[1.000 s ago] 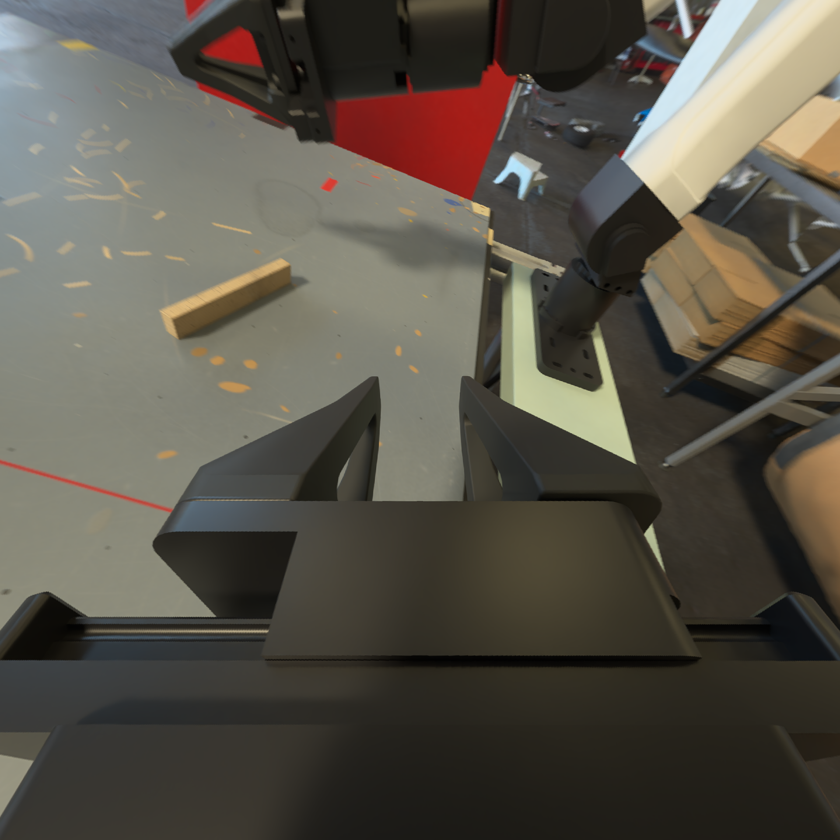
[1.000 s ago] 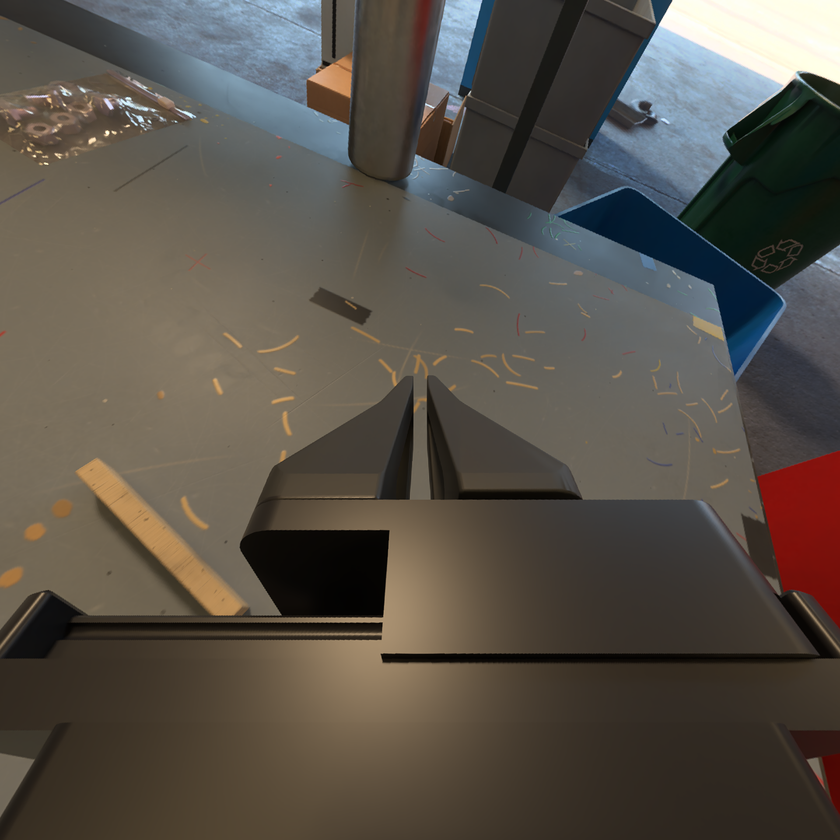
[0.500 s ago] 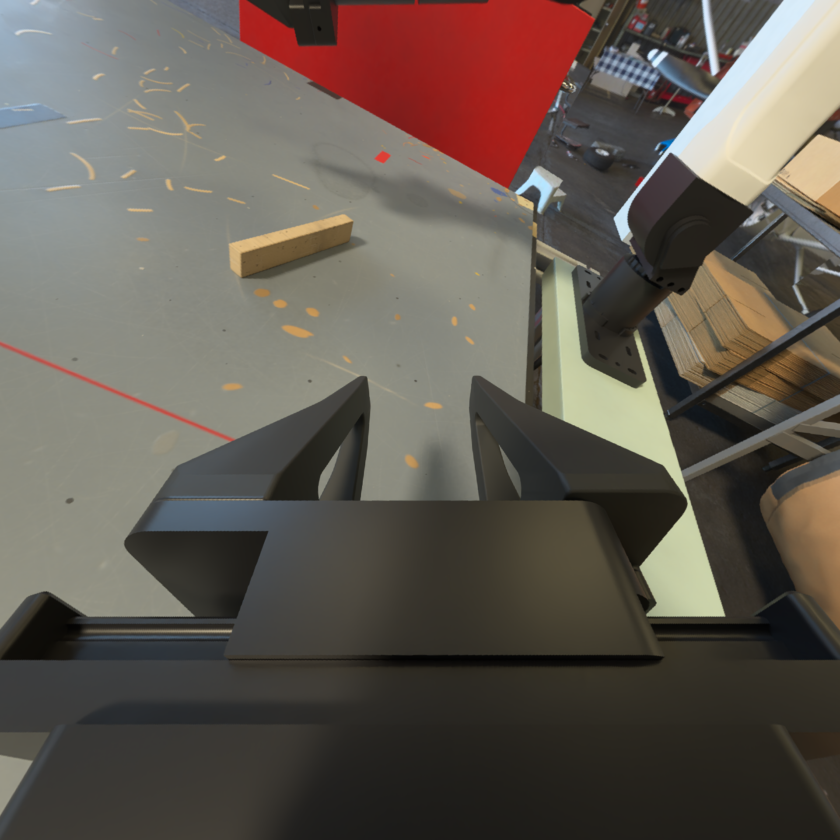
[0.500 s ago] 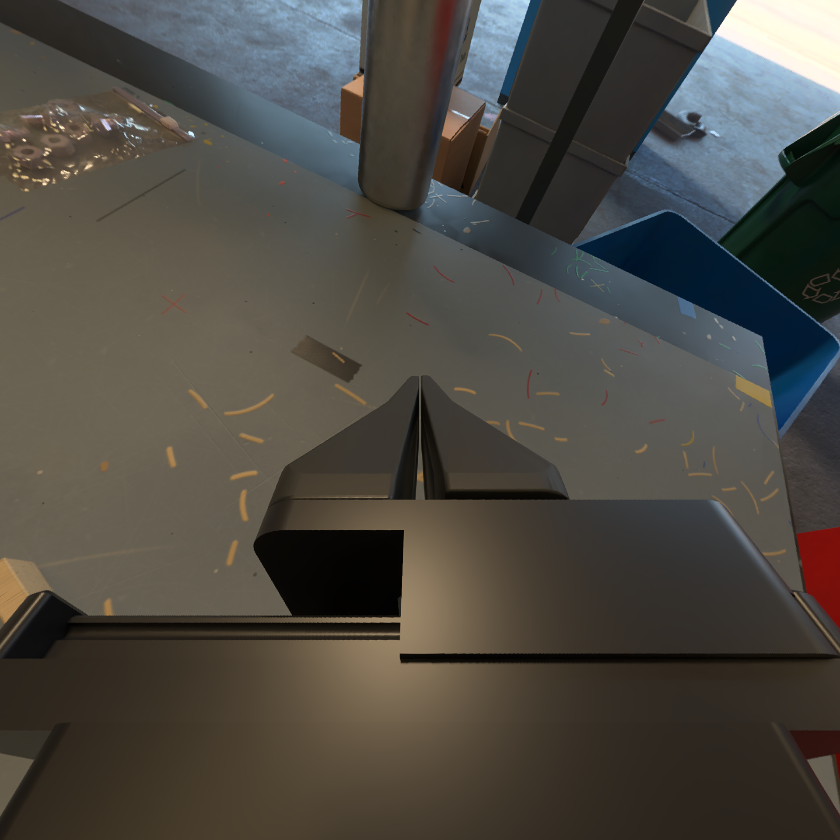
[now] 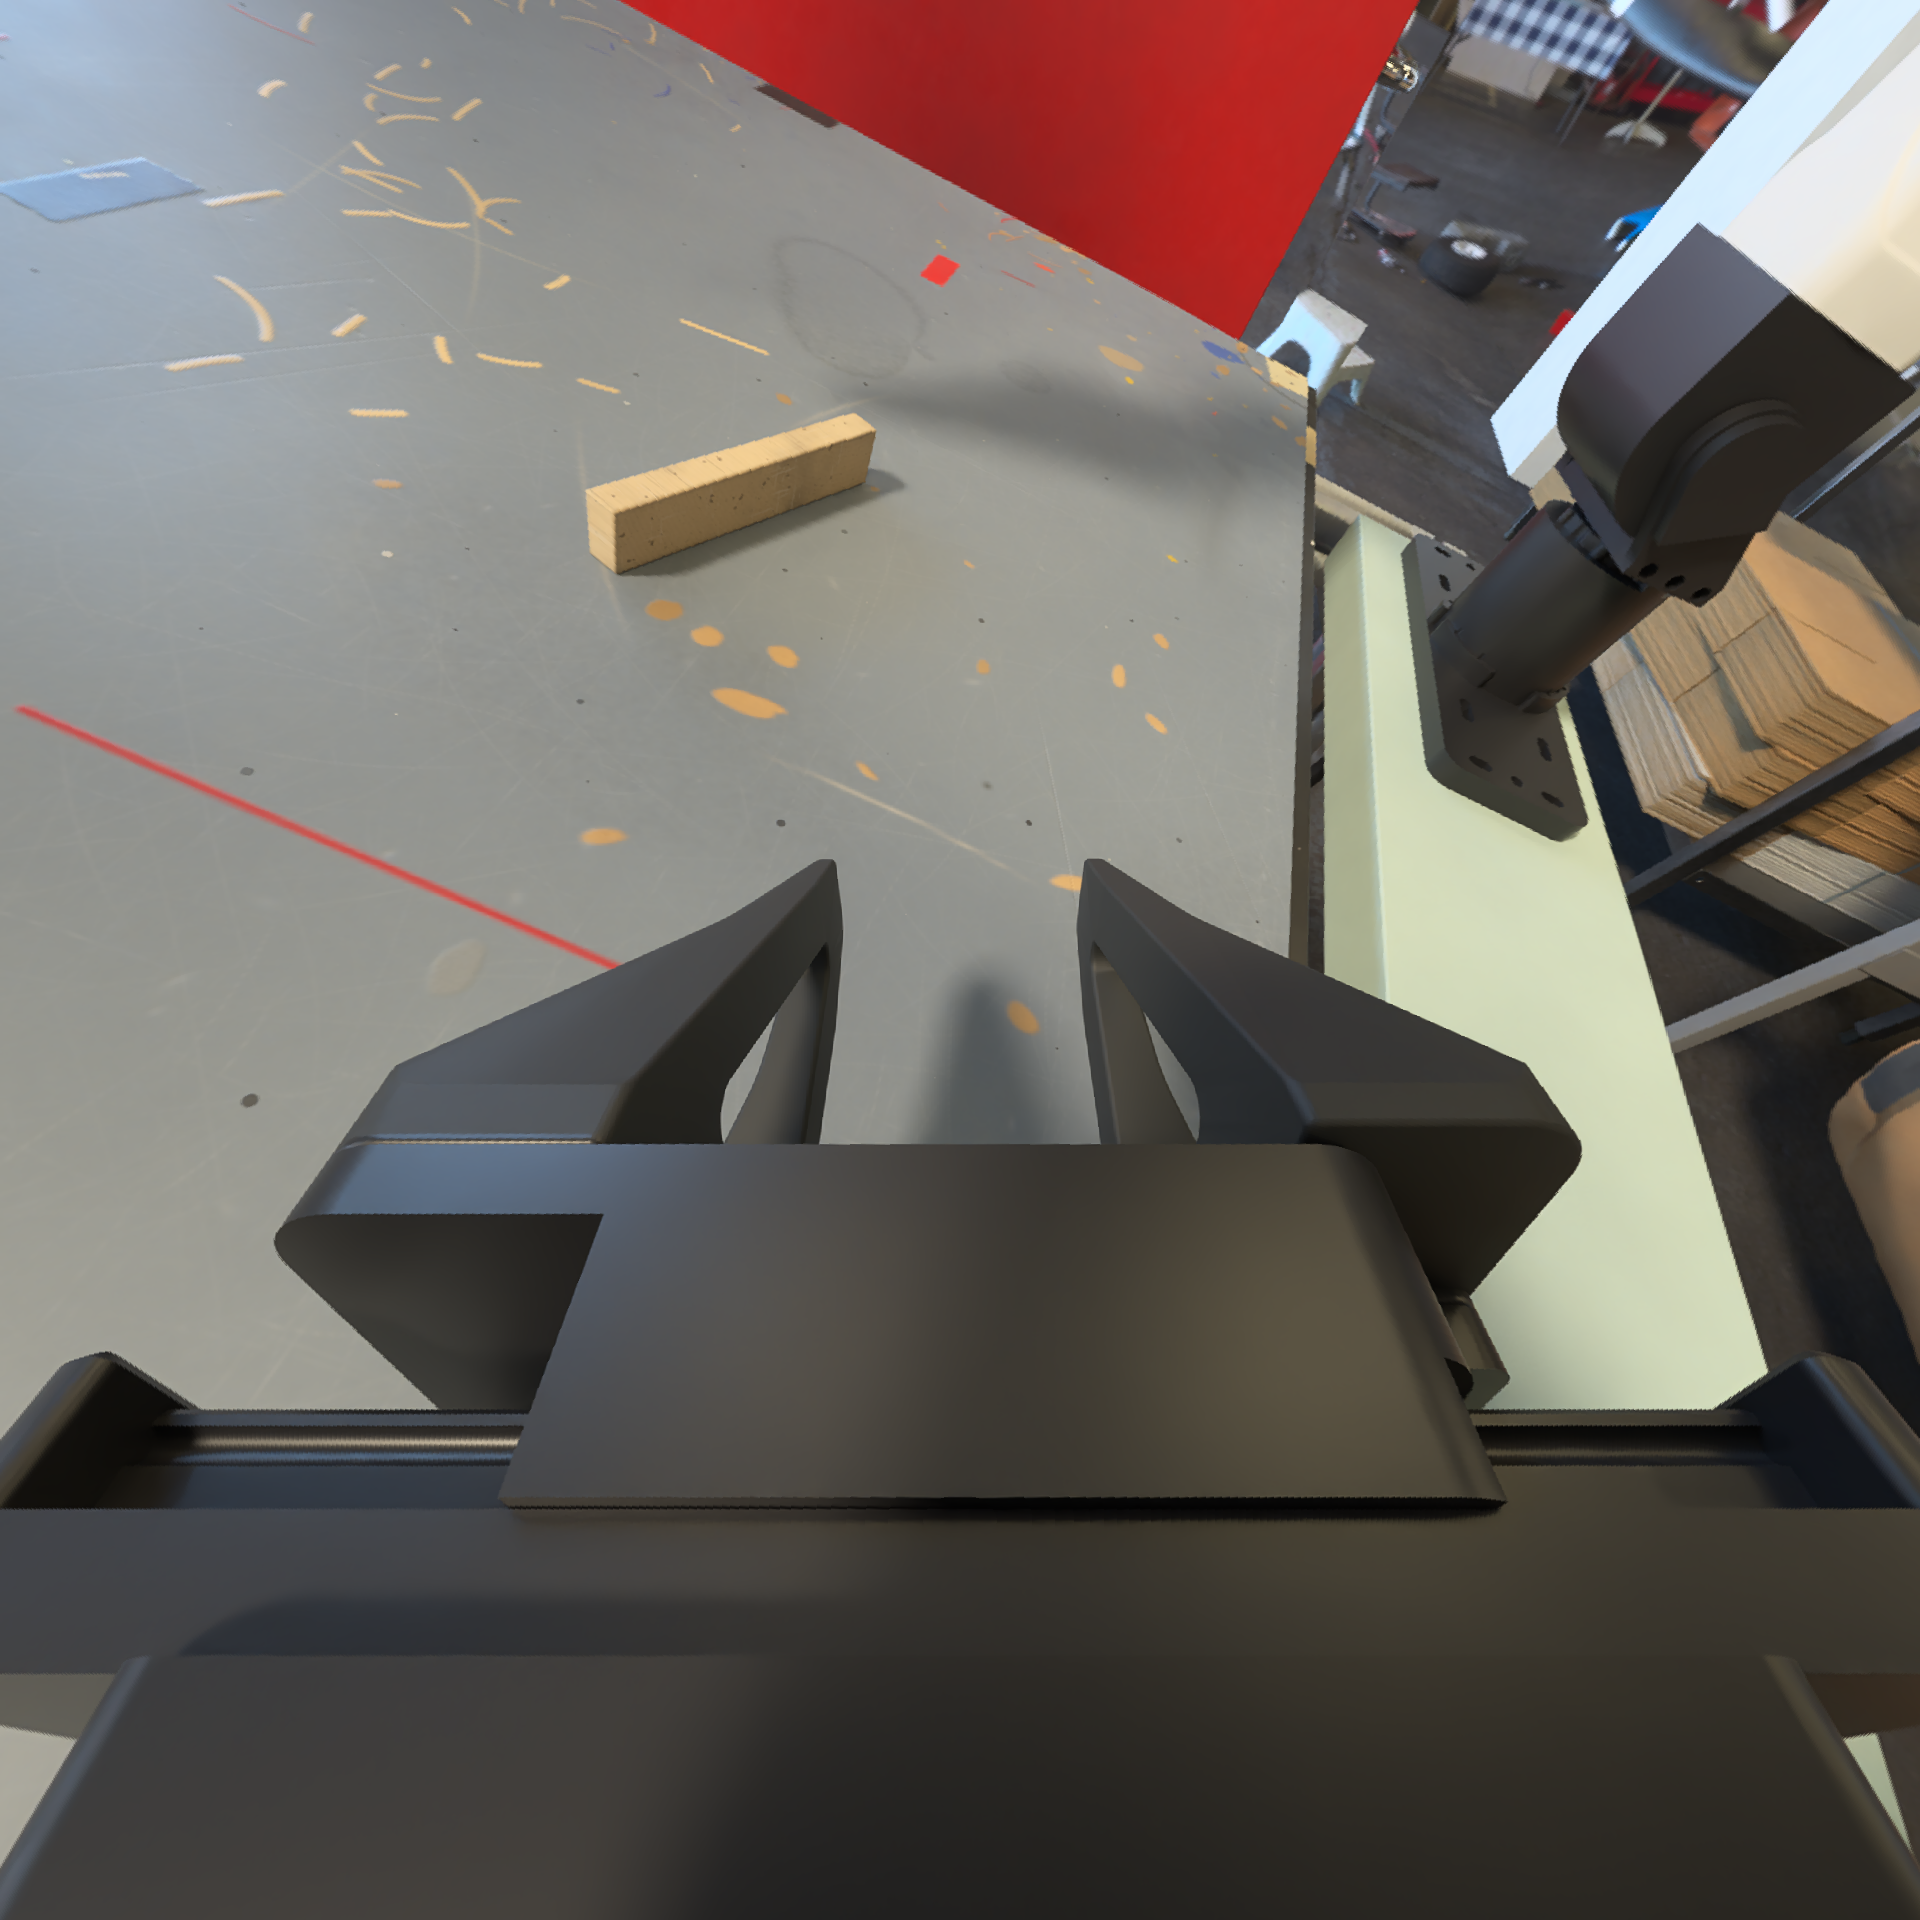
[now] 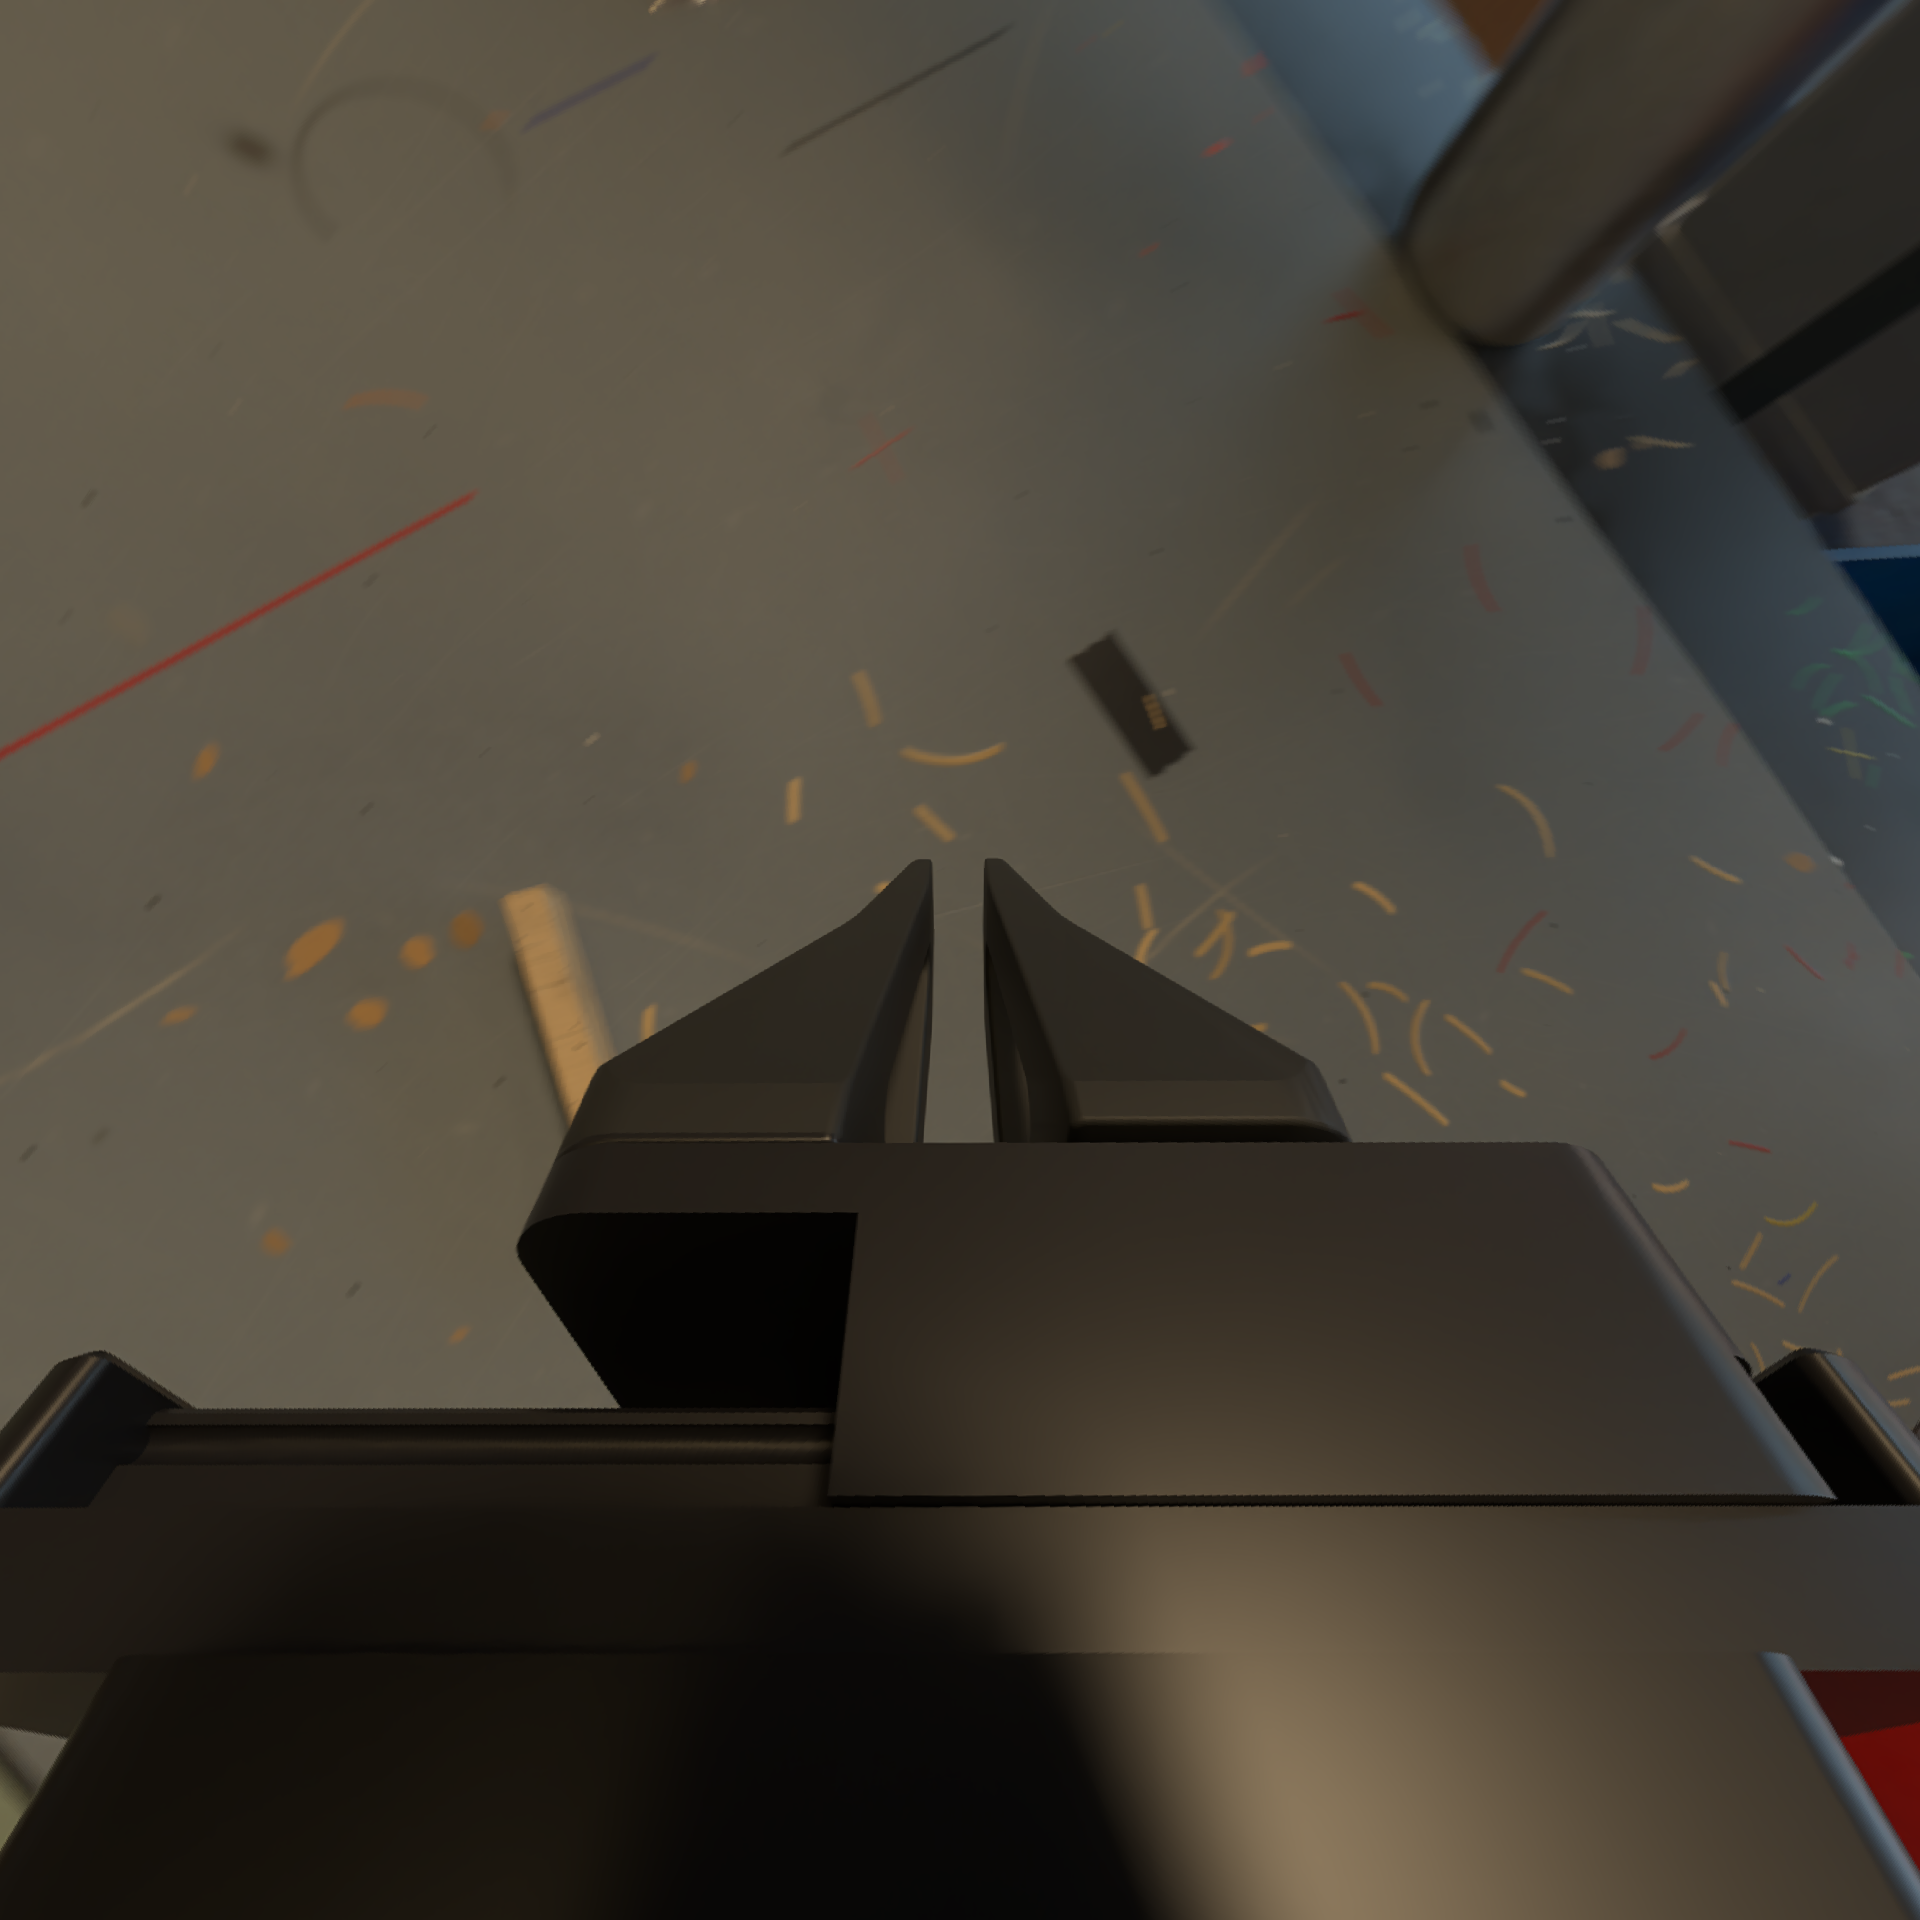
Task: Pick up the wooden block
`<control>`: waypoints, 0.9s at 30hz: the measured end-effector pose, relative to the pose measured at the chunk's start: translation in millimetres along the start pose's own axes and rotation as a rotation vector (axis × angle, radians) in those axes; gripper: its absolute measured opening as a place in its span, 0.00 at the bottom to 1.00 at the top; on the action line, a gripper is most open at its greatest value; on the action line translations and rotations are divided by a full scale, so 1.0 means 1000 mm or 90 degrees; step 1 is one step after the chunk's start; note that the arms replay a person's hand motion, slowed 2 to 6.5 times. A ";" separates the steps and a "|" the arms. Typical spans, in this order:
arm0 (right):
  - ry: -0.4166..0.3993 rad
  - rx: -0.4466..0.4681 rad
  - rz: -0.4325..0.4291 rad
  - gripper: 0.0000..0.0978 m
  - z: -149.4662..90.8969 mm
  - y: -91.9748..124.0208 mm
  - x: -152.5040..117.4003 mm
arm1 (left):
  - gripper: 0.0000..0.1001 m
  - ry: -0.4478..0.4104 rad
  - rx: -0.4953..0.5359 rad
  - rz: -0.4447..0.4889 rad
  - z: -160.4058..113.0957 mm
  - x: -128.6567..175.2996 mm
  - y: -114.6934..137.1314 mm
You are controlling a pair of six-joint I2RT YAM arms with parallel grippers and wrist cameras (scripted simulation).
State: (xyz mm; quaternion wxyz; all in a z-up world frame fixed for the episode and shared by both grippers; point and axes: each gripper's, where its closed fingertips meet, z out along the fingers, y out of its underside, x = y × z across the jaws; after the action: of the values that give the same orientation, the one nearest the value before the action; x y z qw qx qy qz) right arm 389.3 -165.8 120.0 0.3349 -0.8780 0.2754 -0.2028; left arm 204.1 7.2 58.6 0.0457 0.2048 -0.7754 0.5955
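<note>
The wooden block (image 5: 727, 488), a pale oblong bar, lies flat on the grey table (image 5: 312, 644), ahead of and to the left of my left gripper (image 5: 958, 873). That gripper is open and empty, well short of the block. In the right wrist view the block (image 6: 549, 966) lies just left of my right gripper (image 6: 956, 864), its near end hidden behind the left finger (image 6: 831, 1008). The right jaws stand a narrow gap apart with nothing between them, above the table.
The table's right edge (image 5: 1299, 623) runs beside a pale green rail (image 5: 1455, 1039) that carries the right arm's base (image 5: 1507, 665). A red panel (image 5: 1039, 104) stands past the far edge. A metal post (image 6: 1621, 166) stands at the table's edge. A dark tape patch (image 6: 1132, 701) and wood shavings lie on the table.
The left jaws have widened, and the right gripper has left the top of the left view. The right wrist view has swung and tilted down; its jaws parted slightly and the block is still in view.
</note>
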 end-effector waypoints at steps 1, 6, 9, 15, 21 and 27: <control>-0.017 -0.026 -0.018 0.10 0.000 0.000 -0.010 | 0.39 -0.004 0.000 0.003 0.000 0.000 0.000; -0.102 -0.170 -0.102 0.13 0.004 0.009 -0.059 | 0.37 -0.028 -0.006 0.022 -0.001 -0.001 0.002; -0.152 -0.259 -0.132 0.13 0.008 0.018 -0.083 | 0.36 -0.041 -0.014 0.028 -0.001 -0.001 0.005; -0.188 -0.409 -0.157 0.18 0.013 0.026 -0.099 | 0.35 -0.048 -0.025 0.041 -0.003 0.006 0.010; -0.186 -0.566 -0.182 0.28 0.015 0.041 -0.102 | 0.35 -0.063 -0.030 0.061 -0.008 0.016 0.014; -0.153 -0.667 -0.216 0.30 0.025 0.058 -0.102 | 0.35 -0.083 -0.027 0.082 -0.015 0.024 0.018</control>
State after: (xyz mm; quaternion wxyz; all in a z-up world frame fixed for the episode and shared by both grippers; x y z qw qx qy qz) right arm 304.7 -126.6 44.3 -0.1542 -0.9758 0.1544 0.0119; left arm 172.8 18.7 53.7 -0.0387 0.1919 -0.8009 0.5659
